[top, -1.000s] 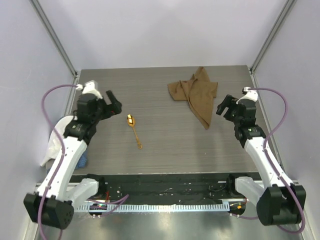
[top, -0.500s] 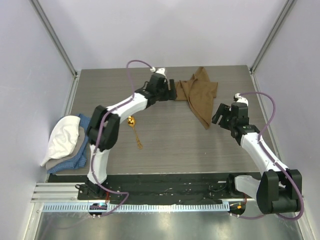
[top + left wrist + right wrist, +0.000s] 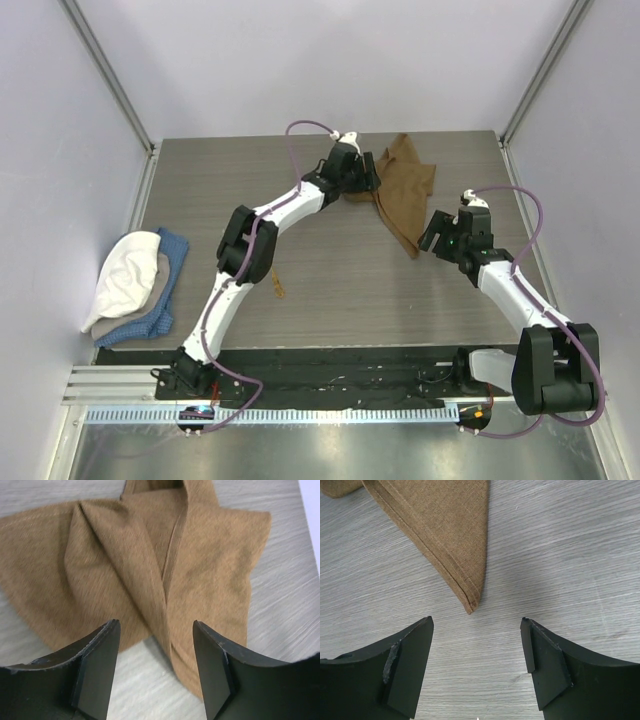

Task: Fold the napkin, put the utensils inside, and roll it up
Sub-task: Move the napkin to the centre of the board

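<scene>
At the left edge of the top view, a white cloth [image 3: 125, 272] lies on a blue cloth [image 3: 168, 292] on the grey table [image 3: 340, 275]. Lower centre, only the handle end of the gold spoon [image 3: 277, 290] shows; the left arm's elbow covers the rest. Upper centre, the left gripper [image 3: 368, 180] has its jaws parted and grasps nothing. They sit at the left edge of the tan napkin [image 3: 405, 190], a folded ridge lying ahead of the gap; contact cannot be told. The napkin is crumpled right of centre, one corner pointing down. There the right gripper [image 3: 432, 232] stands wide and empty, the corner just ahead, clear of both fingers.
</scene>
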Robot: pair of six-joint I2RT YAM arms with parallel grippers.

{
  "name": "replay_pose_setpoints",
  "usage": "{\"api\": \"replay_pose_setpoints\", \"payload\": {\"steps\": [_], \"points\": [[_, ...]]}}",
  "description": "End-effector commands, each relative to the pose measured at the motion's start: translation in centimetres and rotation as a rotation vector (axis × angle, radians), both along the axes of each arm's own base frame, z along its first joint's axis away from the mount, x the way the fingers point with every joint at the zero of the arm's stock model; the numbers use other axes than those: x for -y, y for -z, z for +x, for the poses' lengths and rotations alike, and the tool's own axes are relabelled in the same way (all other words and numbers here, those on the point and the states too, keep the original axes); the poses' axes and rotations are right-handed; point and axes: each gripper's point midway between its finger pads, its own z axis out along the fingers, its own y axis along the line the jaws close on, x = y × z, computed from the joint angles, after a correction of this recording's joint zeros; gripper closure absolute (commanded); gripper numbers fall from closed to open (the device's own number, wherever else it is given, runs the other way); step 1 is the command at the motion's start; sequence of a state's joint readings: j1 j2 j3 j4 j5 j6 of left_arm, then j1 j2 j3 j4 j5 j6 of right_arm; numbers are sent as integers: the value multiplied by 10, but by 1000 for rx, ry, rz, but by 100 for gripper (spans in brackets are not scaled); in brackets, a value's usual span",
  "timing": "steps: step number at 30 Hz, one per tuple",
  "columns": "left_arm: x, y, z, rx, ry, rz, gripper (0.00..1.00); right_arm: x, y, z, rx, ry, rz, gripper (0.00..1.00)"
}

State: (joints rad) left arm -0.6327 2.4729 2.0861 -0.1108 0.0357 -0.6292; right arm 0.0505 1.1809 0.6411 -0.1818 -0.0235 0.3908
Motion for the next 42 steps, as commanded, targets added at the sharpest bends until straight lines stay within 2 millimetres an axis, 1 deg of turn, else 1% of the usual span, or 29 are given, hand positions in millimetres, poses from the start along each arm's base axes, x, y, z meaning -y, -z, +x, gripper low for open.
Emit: {"api": "replay_pose_setpoints", "payload": {"steps": [1, 2, 10, 13, 14, 15, 16, 17, 18, 19, 20, 22, 23, 25, 26, 28, 29, 30, 31, 32, 33, 34, 35, 36, 37, 38, 39, 40, 42], "points": [[13, -11, 14, 37, 7, -63, 38, -5, -8, 9, 49, -13, 18, 22], [12, -5, 16, 26, -1, -55, 42, -6, -9, 9, 50, -15, 20, 21], [14, 20, 17, -23, -18, -56, 47, -6, -9, 10, 50, -15, 21, 22], [15, 20, 16, -25, -13, -62, 71, -5, -8, 9, 46, -15, 18, 22], [15, 21, 15, -31, -11, -62, 82, -5, -8, 8, 43, -15, 18, 21], [15, 16, 15, -19, -10, -71, 86, -5, -8, 8, 44, -16, 17, 21], [14, 2, 15, 2, -7, -81, 89, -5, -9, 8, 44, -14, 15, 21], [11, 7, 10, -5, -8, -71, 92, -4, -9, 7, 44, -13, 14, 21], [9, 2, 9, 10, -7, -74, 92, -5, -8, 8, 43, -16, 12, 21], [7, -24, 8, 51, -8, -96, 92, -5, -8, 7, 40, -16, 14, 21], [3, -19, 3, 49, -7, -87, 92, -5, -8, 9, 38, -19, 13, 21], [-2, -33, -3, 78, 5, -83, 96, -6, -5, 8, 23, -22, 16, 21], [-7, -45, -11, 92, 10, -88, 100, -8, -6, 9, 22, -26, 22, 21], [-14, -59, -21, 109, 20, -91, 100, -11, -6, 10, 14, -33, 24, 21], [-22, -65, -33, 110, 22, -95, 100, -12, -8, 12, 19, -37, 25, 22], [-30, -64, -49, 94, 25, -105, 100, -18, -11, 13, 23, -46, 31, 22], [-40, -45, -64, 52, 18, -96, 100, -25, -16, 17, 34, -63, 31, 22], [-45, -58, -73, 59, 13, -119, 100, -31, -19, 18, 42, -77, 31, 23], [-50, -54, -82, 42, 12, -125, 100, -36, -19, 20, 38, -83, 32, 23], [-59, -30, -100, -18, 8, -111, 100, -53, -27, 24, 57, -120, 36, 22], [-60, -40, -112, -15, 30, -136, 100, -59, -31, 27, 64, -125, 29, 22], [-62, -33, -123, -36, 42, -130, 100, -69, -34, 29, 69, -147, 33, 23], [-69, -11, -141, -89, 48, -104, 100, -84, -39, 34, 82, -163, 27, 23], [-67, -17, -154, -90, 65, -121, 100, -91, -40, 37, 83, -170, 27, 23], [-73, 1, -171, -134, 75, -103, 100, -100, -41, 39, 88, -186, 36, 23], [-73, 3, -181, -145, 88, -106, 99, -111, -42, 46, 93, -199, 43, 23], [-71, 5, -191, -158, 102, -113, 96, -126, -43, 45, 95, -227, 53, 23], [-76, 6, -204, -169, 115, -115, 90, -134, -43, 48, 98, -239, 55, 23], [-82, 7, -214, -177, 114, -113, 79, -155, -41, 55, 94, -273, 61, 23]]}}
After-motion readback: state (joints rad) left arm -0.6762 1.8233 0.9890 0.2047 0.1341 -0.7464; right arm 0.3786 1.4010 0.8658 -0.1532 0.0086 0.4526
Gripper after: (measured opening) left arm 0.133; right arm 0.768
